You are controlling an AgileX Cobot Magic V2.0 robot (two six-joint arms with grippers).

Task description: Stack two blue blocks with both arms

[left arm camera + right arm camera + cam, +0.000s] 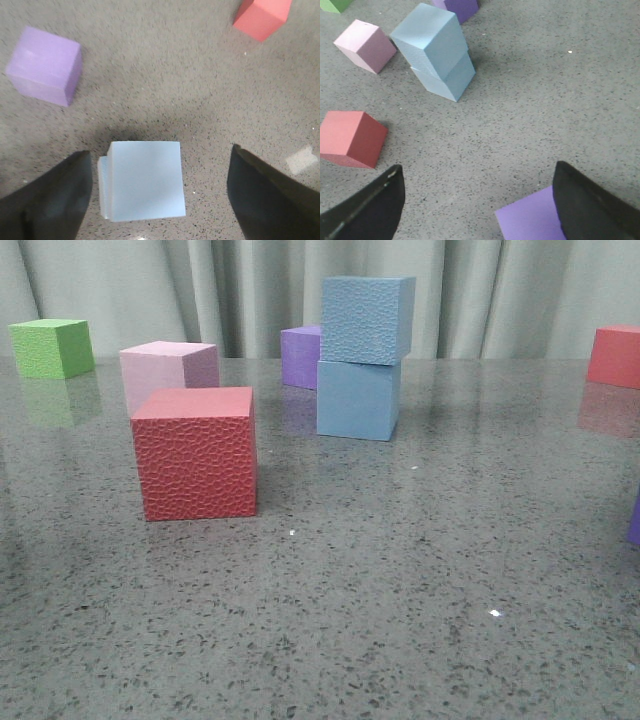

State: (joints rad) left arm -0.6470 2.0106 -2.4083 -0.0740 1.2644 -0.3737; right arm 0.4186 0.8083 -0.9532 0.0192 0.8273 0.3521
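In the front view the pebbled blue block (367, 320) rests on the smooth blue block (358, 400), set slightly askew to the right. Neither arm shows in that view. The left wrist view looks straight down on the stack: the upper block (145, 180) covers most of the lower one (102, 186). My left gripper (160, 151) hangs open above it, its dark fingers (50, 200) apart from both blocks. My right gripper (478, 167) is open near a purple cube, far from the stack (432, 42).
A red pebbled cube (195, 452) and a pink cube (170, 370) stand to the stack's left, a green cube (52, 347) at the far left. A purple cube (300, 355) sits behind the stack, another red cube (615, 355) at the far right. Another purple cube (530, 220) lies by my right gripper's finger.
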